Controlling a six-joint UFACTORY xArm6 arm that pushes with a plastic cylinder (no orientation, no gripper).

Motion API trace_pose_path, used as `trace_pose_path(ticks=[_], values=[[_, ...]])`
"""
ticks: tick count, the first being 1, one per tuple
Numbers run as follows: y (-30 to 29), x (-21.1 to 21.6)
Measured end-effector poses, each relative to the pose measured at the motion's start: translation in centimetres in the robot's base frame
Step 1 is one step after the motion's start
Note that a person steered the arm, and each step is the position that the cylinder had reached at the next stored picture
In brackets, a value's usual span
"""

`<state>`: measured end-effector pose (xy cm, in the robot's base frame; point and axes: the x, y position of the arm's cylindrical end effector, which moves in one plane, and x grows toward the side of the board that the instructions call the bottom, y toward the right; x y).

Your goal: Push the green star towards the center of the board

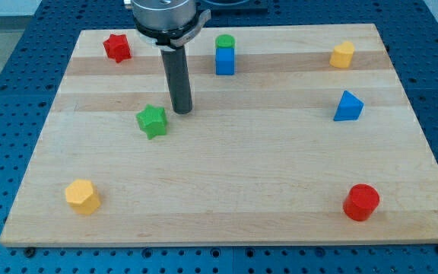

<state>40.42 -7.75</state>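
Camera view: green star (152,121) just left-below my tip (182,112).

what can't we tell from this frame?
- Arm above the rod: cut off by the camera view's top edge.
- Green cylinder: its base is hidden by the blue block in front.
- Whether my tip touches the green star: too close to judge; the tip sits just to its upper right.

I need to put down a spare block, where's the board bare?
The widest bare patch lies mid-board, bordered by green star, blue triangle, red cylinder and yellow block. It's crowded around my tip, just right of the star.
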Motion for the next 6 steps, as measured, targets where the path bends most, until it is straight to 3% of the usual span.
trace_pose_path(ticks=[2,3,4,6], values=[[-7.4,-5.7],[-11.5,-5.0],[-11.5,2.8],[-11.3,4.3]])
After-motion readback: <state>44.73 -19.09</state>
